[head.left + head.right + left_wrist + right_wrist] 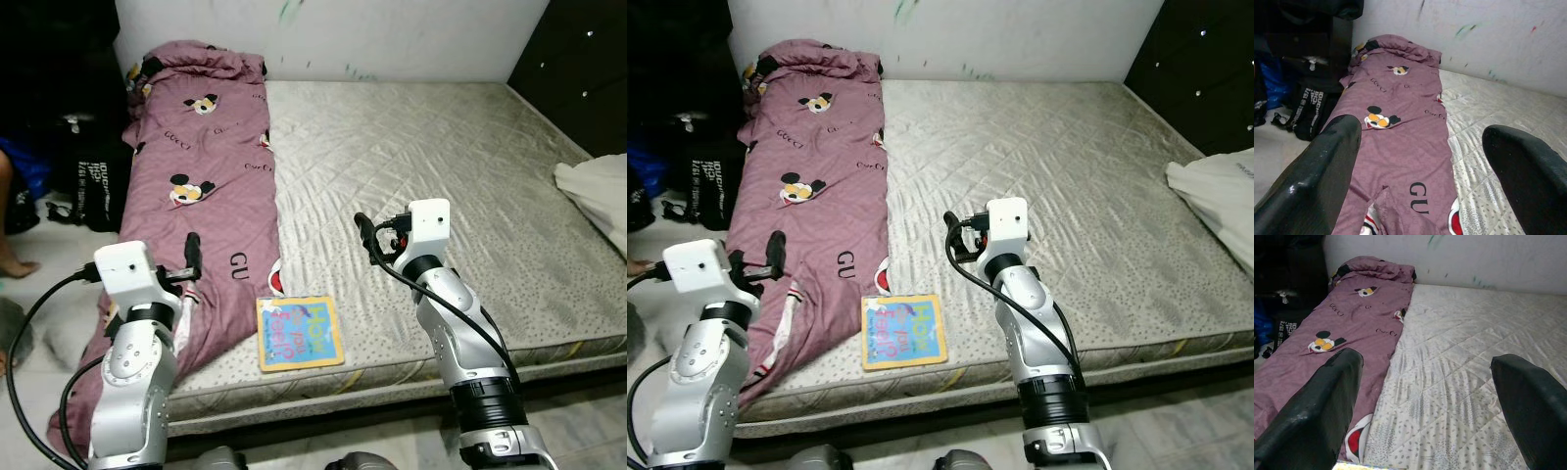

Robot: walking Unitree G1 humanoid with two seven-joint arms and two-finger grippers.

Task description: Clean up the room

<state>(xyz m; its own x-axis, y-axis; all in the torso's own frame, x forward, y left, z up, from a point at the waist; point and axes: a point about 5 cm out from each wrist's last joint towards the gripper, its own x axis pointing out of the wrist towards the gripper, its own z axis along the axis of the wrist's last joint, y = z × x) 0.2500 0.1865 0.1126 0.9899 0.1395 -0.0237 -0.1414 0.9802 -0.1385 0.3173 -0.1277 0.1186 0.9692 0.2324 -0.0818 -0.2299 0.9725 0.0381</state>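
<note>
Item one, the mattress [470, 166]: I am taking it as my landmark. It is lying bare and quilted, grey-white, against a white wall [392, 34] marked with green streaks.

Item two, the purple blanket [201, 186]: it is stretching in a long strip along the mattress's left side, bunched at the wall end, printed with cartoon mouse faces and lettering, and spilling over the mattress's near left corner toward the floor.

Item three, the book [299, 332]: a small colourful children's book is lying flat at the mattress's near edge, just beside the blanket's lower hem.

Item four, my left gripper [1425, 161]: I am holding it over the blanket's near end at the mattress's left corner, fingers spread wide apart and gripping nothing. The book is sitting just to its right, nearer the mattress's front edge.

Item five, my right gripper [1430, 396]: I am hovering it above the mattress's near middle, fingers likewise parted and empty. The book is lying below and to its left, closer to the front edge; the blanket's seam with the bare mattress is running between the fingers in the wrist view.

Item six, white cloth [598, 196]: it is resting on the mattress's right edge.

Item seven, black bags [98, 181]: they are standing on the floor left of the mattress.
</note>
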